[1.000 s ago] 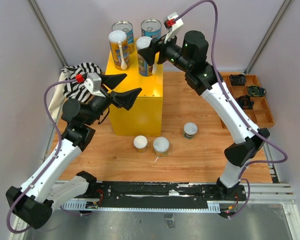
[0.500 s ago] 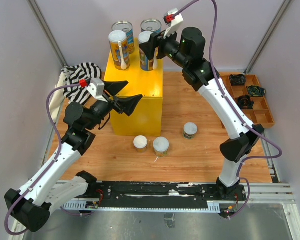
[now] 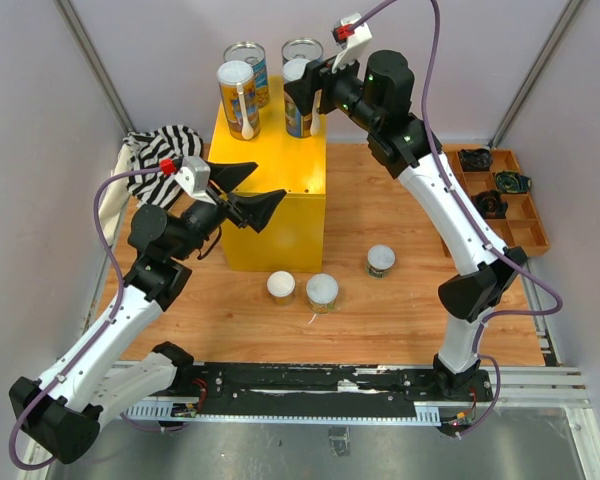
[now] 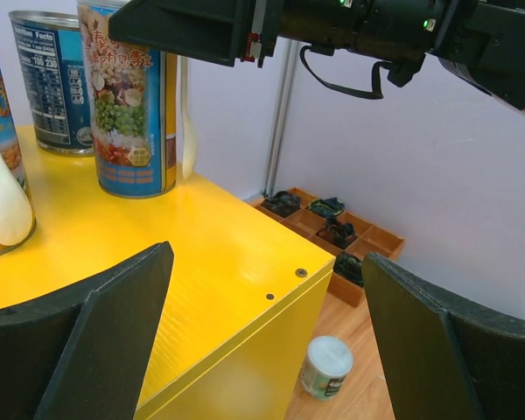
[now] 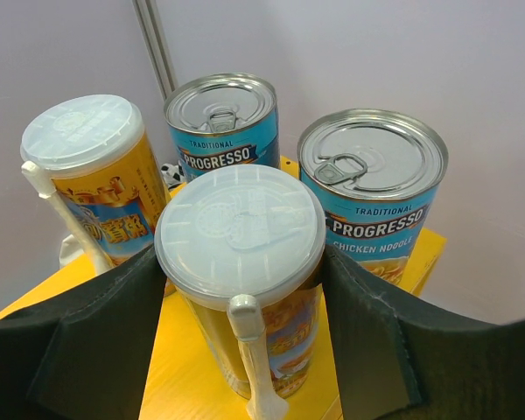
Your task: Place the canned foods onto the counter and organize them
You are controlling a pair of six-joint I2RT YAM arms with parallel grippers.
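now the white-lidded can (image 5: 241, 232) stands on the far right part of the yellow counter (image 3: 280, 225), and the right gripper (image 5: 242, 262) pinches it from both sides. two blue cans (image 5: 372, 175) and an orange can (image 5: 87, 166) stand close around it. three short cans (image 3: 322, 291) stand on the wooden table (image 3: 400, 310), near the counter. the left gripper (image 4: 267, 255) hovers over the counter's near edge, jaws spread wide.

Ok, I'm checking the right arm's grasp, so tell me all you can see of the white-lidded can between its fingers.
The white-lidded can stands upright on the yellow box, in front of two Progresso cans. Translucent white plastic lid, orange and blue food label, white plastic spoon clipped down its side. The right gripper flanks it, fingers against both sides.
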